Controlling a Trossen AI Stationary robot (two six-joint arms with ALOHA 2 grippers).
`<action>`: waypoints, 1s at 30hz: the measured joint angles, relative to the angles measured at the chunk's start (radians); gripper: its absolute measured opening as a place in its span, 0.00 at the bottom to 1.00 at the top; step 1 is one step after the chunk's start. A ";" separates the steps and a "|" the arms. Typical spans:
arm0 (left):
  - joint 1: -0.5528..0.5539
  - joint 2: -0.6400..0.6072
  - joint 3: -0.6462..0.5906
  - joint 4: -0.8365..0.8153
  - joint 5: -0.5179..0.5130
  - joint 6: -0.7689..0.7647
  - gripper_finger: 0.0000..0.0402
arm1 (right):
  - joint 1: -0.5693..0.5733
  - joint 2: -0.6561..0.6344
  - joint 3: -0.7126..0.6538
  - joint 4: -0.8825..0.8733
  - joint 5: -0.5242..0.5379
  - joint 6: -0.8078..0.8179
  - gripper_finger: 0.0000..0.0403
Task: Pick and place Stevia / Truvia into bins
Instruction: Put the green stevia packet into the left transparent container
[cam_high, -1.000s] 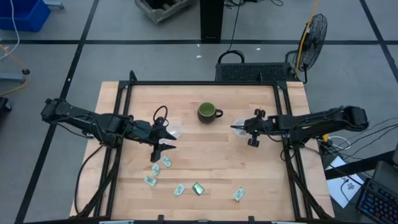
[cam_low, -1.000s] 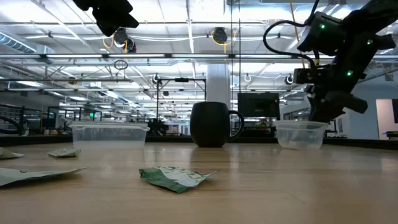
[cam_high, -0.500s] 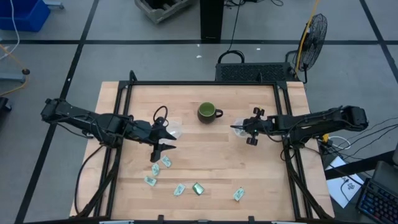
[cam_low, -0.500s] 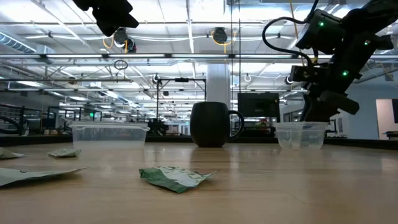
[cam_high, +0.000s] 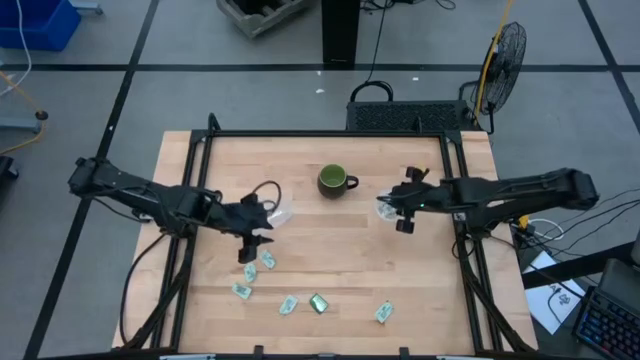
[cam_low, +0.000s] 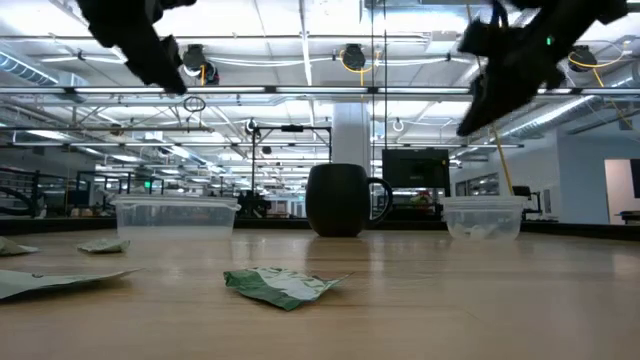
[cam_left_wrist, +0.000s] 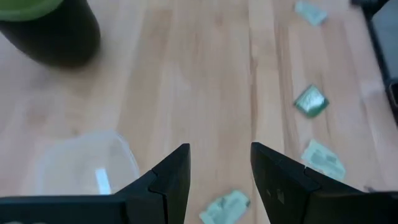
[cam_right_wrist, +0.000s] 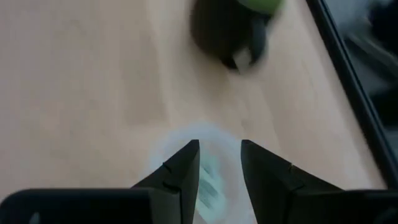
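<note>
Several pale green sweetener packets (cam_high: 268, 260) lie flat on the near part of the table, with one darker green packet (cam_high: 319, 303) among them. The left clear bin (cam_high: 279, 212) stands on the table and is empty. The right clear bin (cam_high: 384, 208) has a packet (cam_right_wrist: 211, 180) in it. My left gripper (cam_high: 252, 240) hangs open in the air between the left bin and the loose packets, and its wrist view shows nothing between the fingers (cam_left_wrist: 217, 168). My right gripper (cam_high: 393, 209) is open above the right bin (cam_right_wrist: 186, 155), well above its rim in the low view (cam_low: 483, 205).
A dark green mug (cam_high: 334, 181) with a handle stands between the two bins toward the far side. A black frame (cam_high: 320, 135) borders the wooden table. Bare wood lies in the middle of the table, between the bins and the packets.
My right gripper has risen from just above the right bin's rim and shifted slightly toward the table's left. My left gripper has moved a little toward the table's left and near edge, dropped somewhat and tipped. The packets on the table have not moved.
</note>
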 joint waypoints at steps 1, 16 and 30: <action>-0.009 0.018 0.000 -0.003 0.001 -0.016 0.44 | 0.008 -0.013 0.006 0.033 -0.033 0.000 0.28; -0.153 0.329 -0.001 -0.011 0.001 -0.157 0.44 | 0.122 -0.036 -0.074 0.533 -0.237 0.119 0.26; -0.167 0.470 0.000 0.046 -0.038 -0.111 0.44 | 0.150 -0.038 -0.239 0.801 -0.238 0.122 0.25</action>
